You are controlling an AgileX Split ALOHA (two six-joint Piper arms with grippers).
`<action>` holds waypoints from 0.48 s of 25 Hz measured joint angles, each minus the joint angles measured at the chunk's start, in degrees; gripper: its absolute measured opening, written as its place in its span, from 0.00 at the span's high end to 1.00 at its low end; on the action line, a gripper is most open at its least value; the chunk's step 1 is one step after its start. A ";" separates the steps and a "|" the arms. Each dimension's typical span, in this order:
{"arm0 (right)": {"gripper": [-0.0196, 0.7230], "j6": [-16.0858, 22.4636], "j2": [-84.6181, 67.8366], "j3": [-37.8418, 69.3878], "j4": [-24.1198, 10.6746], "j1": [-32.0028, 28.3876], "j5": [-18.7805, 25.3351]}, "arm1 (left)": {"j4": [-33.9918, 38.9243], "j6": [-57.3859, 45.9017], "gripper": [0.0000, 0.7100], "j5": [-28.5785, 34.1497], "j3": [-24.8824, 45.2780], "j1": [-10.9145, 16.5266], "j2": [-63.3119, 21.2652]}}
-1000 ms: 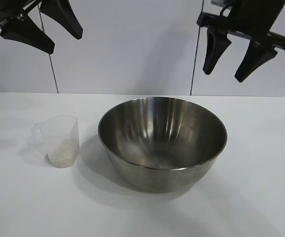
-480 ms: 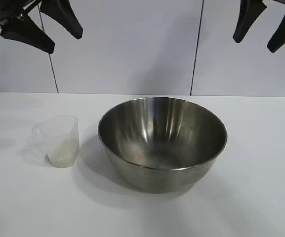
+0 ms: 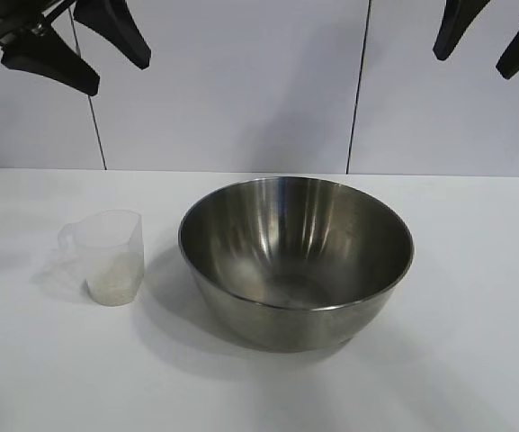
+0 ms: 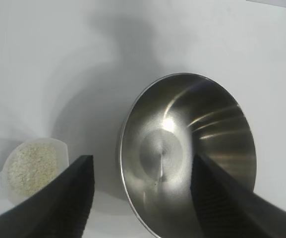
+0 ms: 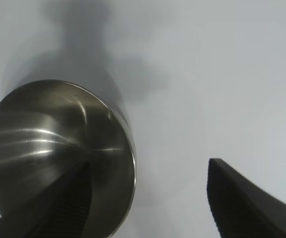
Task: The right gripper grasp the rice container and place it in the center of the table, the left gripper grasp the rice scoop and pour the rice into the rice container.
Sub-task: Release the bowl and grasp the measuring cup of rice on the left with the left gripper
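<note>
The steel rice container [image 3: 296, 256] stands empty near the middle of the white table [image 3: 475, 297]; it also shows in the left wrist view [image 4: 187, 153] and the right wrist view [image 5: 53, 148]. The clear plastic rice scoop [image 3: 109, 256] stands upright just left of it, with rice [image 4: 31, 167] in its bottom. My left gripper [image 3: 88, 56] hangs open and empty high above the table's left side. My right gripper [image 3: 484, 43] hangs open and empty high at the upper right, above and right of the container.
A pale panelled wall [image 3: 241, 81] rises behind the table. Bare table surface lies in front of and to the right of the container.
My right gripper has risen and moved right, from above the container's right rim up to the picture's top edge. The left gripper, container and scoop have not moved.
</note>
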 joint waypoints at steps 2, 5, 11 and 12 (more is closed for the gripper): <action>0.35 0.00 0.00 0.00 0.00 0.00 0.17 | 1.07 2.07 0.38 0.00 0.00 0.00 0.00; 0.35 0.00 0.00 0.00 0.00 0.00 0.17 | 4.87 5.71 0.25 1.58 0.00 0.00 -0.77; 0.35 0.00 0.00 0.00 0.00 0.00 0.17 | 10.63 6.76 0.17 2.97 0.30 0.00 -5.69; 0.35 0.00 0.00 0.00 0.00 0.00 0.17 | 10.68 6.76 0.17 1.72 1.11 0.00 -6.72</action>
